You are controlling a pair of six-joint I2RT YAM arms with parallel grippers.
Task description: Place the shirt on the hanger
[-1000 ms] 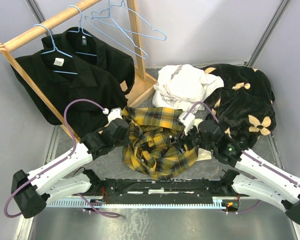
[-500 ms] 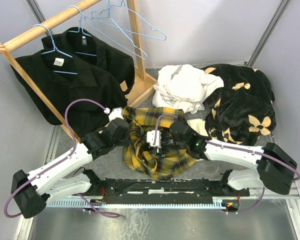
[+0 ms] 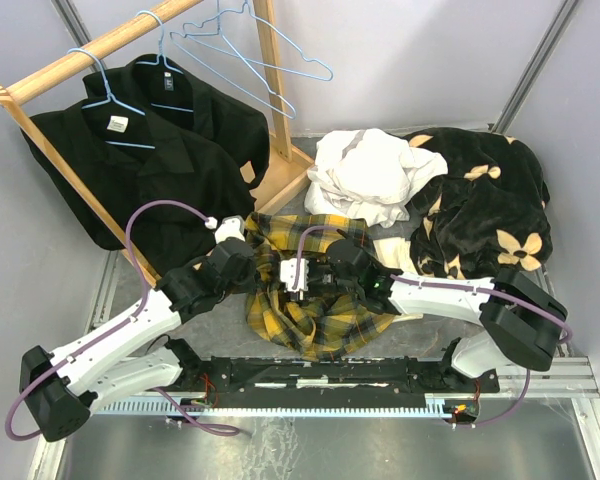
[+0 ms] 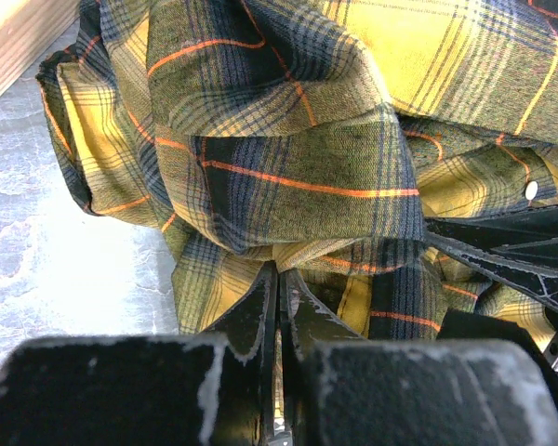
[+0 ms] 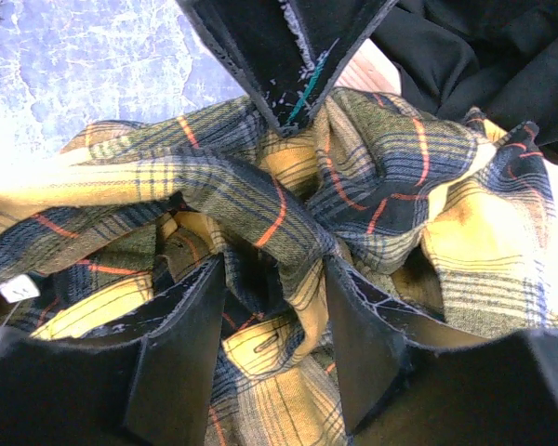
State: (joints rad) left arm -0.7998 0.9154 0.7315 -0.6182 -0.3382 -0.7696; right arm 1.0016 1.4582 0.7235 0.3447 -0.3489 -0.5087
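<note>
The shirt [image 3: 320, 300] lies crumpled on the table [image 3: 130, 440] between the two arms, nowhere near hung. Up at the far left, the wooden rack [image 3: 100, 45] carries a bare blue hanger [image 3: 270, 50], well apart from the plaid.

Left gripper [image 4: 279, 307] next: its jaws are pressed tight together on a fold at the shirt's left edge, and it has not budged over the last second. That is the anchor.

Now the news. The right gripper [image 3: 305, 275] has swung in from the shirt's right side and sits over the middle of the heap, close beside its partner. Its fingers [image 5: 191, 325] stand apart, narrower than a moment ago, with a ridge of plaid between them, straddled and not yet pinched.

My read: this is a second hold being set up, so the pair can pull the cloth open. The hanger has to wait until the bundle is spread.
</note>
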